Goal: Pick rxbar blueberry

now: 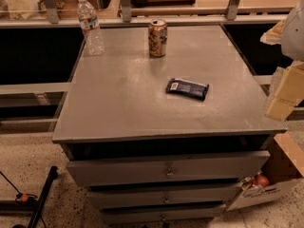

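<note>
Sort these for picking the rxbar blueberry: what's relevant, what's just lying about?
Job: flat dark navy-blue wrapped rxbar blueberry, lying right of centre on the grey cabinet top; pale gripper, off the top's right edge.
Lying about: tan patterned drink can and clear plastic water bottle, both upright at the back.

Water bottle, tan can, grey drawer cabinet, cardboard box
</note>
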You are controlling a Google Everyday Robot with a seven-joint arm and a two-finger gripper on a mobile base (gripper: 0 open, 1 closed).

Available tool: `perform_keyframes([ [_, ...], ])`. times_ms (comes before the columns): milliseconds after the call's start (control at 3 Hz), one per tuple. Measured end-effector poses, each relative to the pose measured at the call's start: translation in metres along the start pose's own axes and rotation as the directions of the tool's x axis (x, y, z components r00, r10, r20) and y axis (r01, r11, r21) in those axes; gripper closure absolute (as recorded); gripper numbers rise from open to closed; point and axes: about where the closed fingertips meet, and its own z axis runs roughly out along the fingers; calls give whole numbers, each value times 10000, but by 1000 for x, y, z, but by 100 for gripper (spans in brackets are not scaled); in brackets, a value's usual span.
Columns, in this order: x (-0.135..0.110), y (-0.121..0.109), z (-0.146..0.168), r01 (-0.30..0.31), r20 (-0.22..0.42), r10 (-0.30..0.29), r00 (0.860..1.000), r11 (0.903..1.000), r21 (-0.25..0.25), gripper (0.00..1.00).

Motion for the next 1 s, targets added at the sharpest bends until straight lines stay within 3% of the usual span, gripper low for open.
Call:
perform_keyframes([
  [667,-4,-9,17,-201,22,201,9998,9997,-128,0],
  [1000,-2,-35,55,-760,-83,758,9971,9967,-273,0],
])
